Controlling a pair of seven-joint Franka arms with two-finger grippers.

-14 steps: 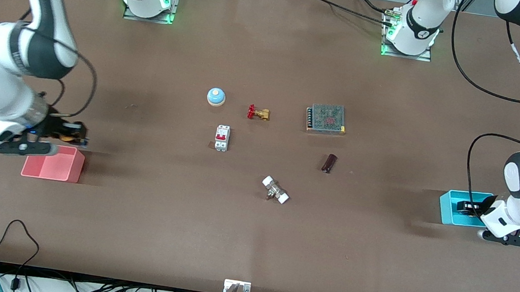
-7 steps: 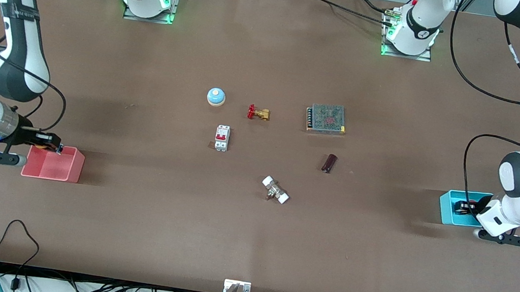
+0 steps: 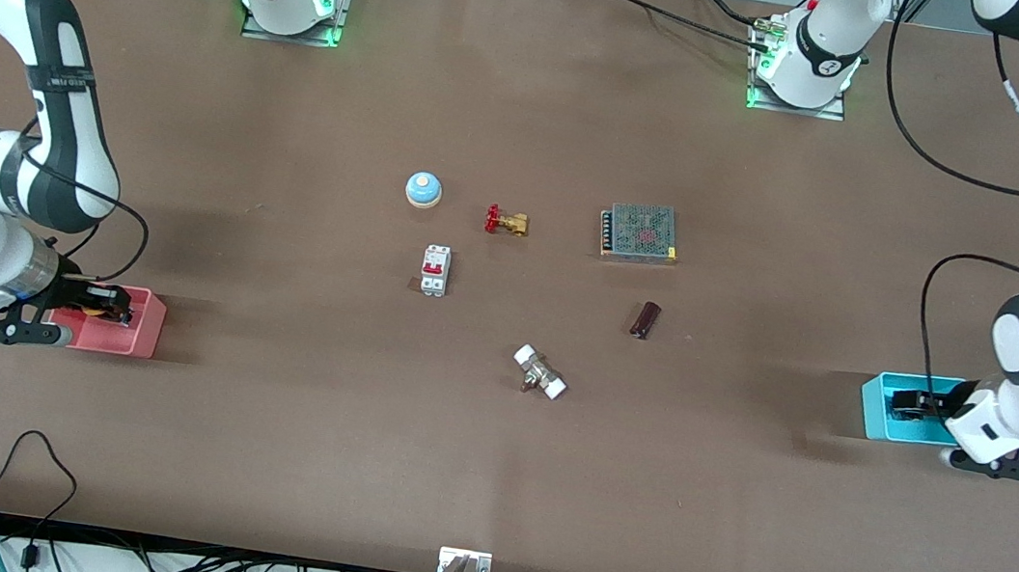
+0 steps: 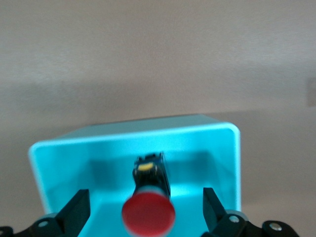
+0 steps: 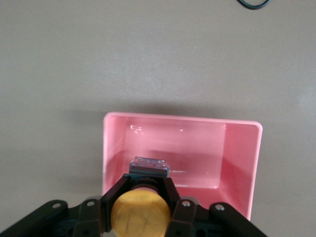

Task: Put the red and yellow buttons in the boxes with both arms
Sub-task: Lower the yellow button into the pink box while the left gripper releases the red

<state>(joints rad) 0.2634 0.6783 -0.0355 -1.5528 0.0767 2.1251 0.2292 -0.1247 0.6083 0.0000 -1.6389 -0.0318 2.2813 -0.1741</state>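
— Buttons first: where were they when you looked?

— The yellow button sat clamped between the fingers of the right gripper, which hung over the pink box at the right arm's end of the table. From the wrist camera I saw the cap facing up at me and the little black base pointing down into the box, clear of its floor.

— And the red one?

— The red button was inside the cyan box at the left arm's end. The left gripper was over that box with its fingers spread wide, one on each side of the button and touching neither the cap nor the base. Whether the button rested on the box floor I couldn't quite tell.

— So one let go, one gripping?

— Yes. The left jaws stood released, the right jaws clenched on the yellow button.

— Anything else on the table?

— Plenty in the middle, well apart from both boxes: a blue-and-white bell, a brass valve with a red handle beside it, a white circuit breaker nearer the front camera than the bell, a mesh-topped power supply, a small dark cylinder, and a metal fitting with white ends, nearest the camera of the lot.
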